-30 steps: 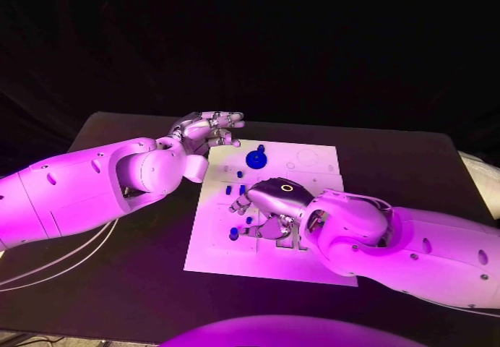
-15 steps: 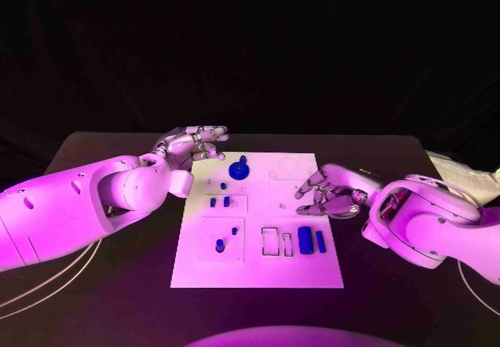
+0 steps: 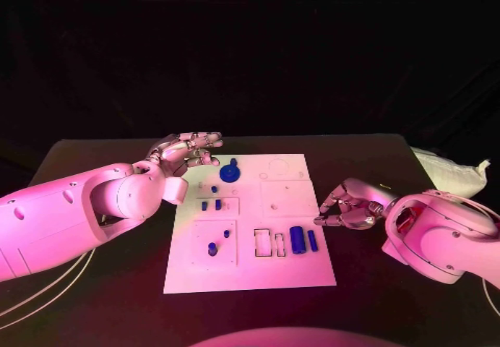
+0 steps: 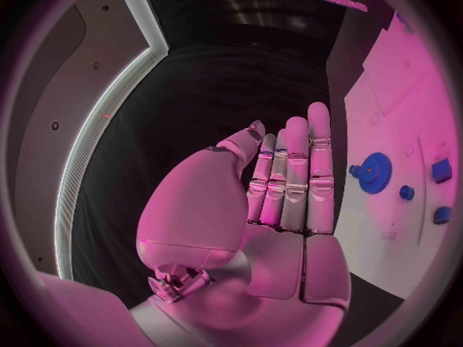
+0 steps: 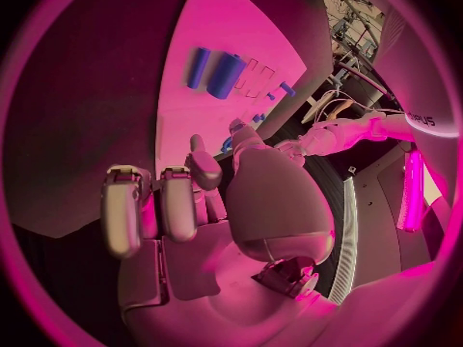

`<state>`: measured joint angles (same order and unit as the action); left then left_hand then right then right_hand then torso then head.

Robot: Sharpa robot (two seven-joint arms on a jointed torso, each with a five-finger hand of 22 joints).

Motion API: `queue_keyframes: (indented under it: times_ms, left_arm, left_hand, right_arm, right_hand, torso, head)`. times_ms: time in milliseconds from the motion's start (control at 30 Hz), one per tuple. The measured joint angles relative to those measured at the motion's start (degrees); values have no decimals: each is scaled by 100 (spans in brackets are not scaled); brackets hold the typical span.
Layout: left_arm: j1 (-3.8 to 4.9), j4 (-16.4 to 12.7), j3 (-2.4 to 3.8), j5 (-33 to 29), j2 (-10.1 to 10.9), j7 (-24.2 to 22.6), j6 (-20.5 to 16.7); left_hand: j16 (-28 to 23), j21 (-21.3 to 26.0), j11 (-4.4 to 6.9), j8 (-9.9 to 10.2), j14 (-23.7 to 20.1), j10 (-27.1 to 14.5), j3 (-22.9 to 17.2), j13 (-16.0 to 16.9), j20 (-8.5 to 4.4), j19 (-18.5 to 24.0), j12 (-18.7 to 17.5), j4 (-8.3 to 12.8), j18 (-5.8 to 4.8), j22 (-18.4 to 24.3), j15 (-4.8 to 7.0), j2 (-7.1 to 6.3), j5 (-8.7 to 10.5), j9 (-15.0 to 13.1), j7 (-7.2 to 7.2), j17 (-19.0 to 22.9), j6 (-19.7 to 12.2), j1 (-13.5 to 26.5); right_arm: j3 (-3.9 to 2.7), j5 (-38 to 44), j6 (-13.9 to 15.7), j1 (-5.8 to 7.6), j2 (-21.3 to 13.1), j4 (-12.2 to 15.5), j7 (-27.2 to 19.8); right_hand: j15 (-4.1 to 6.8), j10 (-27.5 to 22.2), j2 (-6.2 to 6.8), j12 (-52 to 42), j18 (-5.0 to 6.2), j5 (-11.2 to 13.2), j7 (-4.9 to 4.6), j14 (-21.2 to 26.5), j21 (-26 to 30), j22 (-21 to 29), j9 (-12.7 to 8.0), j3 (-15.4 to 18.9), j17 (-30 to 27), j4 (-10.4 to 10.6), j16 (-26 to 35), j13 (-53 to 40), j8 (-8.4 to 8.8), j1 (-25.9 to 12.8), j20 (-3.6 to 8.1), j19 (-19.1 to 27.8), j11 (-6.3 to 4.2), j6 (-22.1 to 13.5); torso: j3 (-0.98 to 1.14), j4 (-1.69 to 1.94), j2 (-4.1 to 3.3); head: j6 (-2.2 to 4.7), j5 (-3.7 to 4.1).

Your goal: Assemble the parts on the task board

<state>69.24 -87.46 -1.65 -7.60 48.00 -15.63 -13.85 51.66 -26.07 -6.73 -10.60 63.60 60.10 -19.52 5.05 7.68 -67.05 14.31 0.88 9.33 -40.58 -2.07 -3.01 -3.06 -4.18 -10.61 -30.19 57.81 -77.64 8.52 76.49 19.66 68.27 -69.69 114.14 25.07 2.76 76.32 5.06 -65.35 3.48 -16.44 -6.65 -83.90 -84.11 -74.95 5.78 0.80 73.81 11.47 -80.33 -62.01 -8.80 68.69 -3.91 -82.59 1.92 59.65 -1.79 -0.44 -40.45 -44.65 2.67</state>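
The white task board [image 3: 250, 271] lies mid-table. A blue gear [image 3: 229, 173] stands near its far left corner, with small blue pieces [image 3: 212, 249] in the left-hand recesses. A thick blue cylinder [image 3: 297, 239] and a thin blue bar [image 3: 313, 240] lie by the slots at the near right. My left hand [image 3: 188, 150] hovers off the far left corner, fingers extended and empty. In the left wrist view this left hand [image 4: 285, 185] is beside the gear [image 4: 374, 172]. My right hand [image 3: 344, 206] is just off the board's right edge, fingers curled in, with nothing visible in them; the cylinder [image 5: 226, 75] lies to its left.
A pale cloth or bag [image 3: 450, 172] lies at the table's far right edge. Bare black table [image 3: 104, 289] surrounds the board on all sides. Empty rectangular slots [image 3: 264, 243] sit beside the blue cylinder.
The camera view has shifted. My right hand has left the board's near-left recesses and withdrawn past the right edge, uncovering the slots and cylinder. The left hand stays by the far left corner.
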Motion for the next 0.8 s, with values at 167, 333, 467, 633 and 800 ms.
queue_keyframes:
  times_ms: [167, 333, 467, 633, 800]
  left_arm:
    - [-17, 4, 0, 1, 1, 0, 3]
    - [-24, 4, 0, 1, 8, 1, 5]
    - [-28, 3, 0, 2, 12, 1, 6]
    - [-30, 2, 0, 2, 14, 2, 9]
    - [-31, 3, 0, 3, 17, 4, 10]
  left_hand:
    - [0, 0, 0, 0, 0, 0, 15, 0, 0, 0, 0, -15, 0, 6, 0, 0, 0, 0, 0, 7, 0, 0]
    - [0, 0, 0, 0, 0, 0, 15, 0, 0, 0, 0, -16, 1, 6, 0, 0, 0, 0, 0, 7, 0, 0]
    - [0, 0, 0, 0, 0, 0, 15, 0, 0, 0, 0, -15, 0, 6, 0, 0, 0, 0, 0, 7, 0, 0]
    - [0, 0, 0, 0, 0, 0, 15, 0, 0, 0, 0, -15, 0, 5, 0, 0, 0, 0, 0, 7, 0, 0]
    - [0, -1, 0, 0, 0, 0, 15, 0, 0, 0, 0, -16, 0, 5, 0, 0, 0, -1, 0, 6, 0, 0]
  right_arm:
    - [39, 251, -30, -65, 166, 5, 300]
    - [55, 458, -52, -147, 343, -5, 485]
    - [57, 579, -63, -189, 497, -38, 579]
    - [58, 683, -88, -256, 660, -74, 659]
    - [60, 750, -139, -330, 788, -106, 697]
  right_hand:
    - [0, 0, -38, -68, 0, 0, 0, 0, -23, 0, 28, 143, 32, 111, -24, -126, -27, -38, 20, -20, 0, 0]
    - [0, 0, -38, -110, 0, 1, 0, 0, -23, 1, 28, 150, 42, 117, -24, -182, -27, -38, 0, -40, 0, 0]
    - [0, 0, -38, -110, 0, 1, 0, -1, -23, 1, 42, 181, 51, 149, -23, -215, -27, -38, 0, -40, 0, 0]
    - [0, 0, -38, -133, 0, 1, 0, -1, -23, 1, 70, 221, 51, 158, -23, -253, -61, -37, 0, -40, 0, 0]
    - [0, 0, -38, -133, 0, -11, 1, -1, -23, 2, 101, 303, 51, 209, -23, -266, -93, -37, 0, -40, 0, 1]
  torso:
    - [-2, -1, 0]
    - [-1, 1, -1]
    - [1, -3, -1]
    - [2, -4, -2]
    - [2, -3, -3]
  head:
    - [-7, 7]
    - [-23, -5]
    - [-34, -20]
    - [-42, -31]
    - [-40, -50]
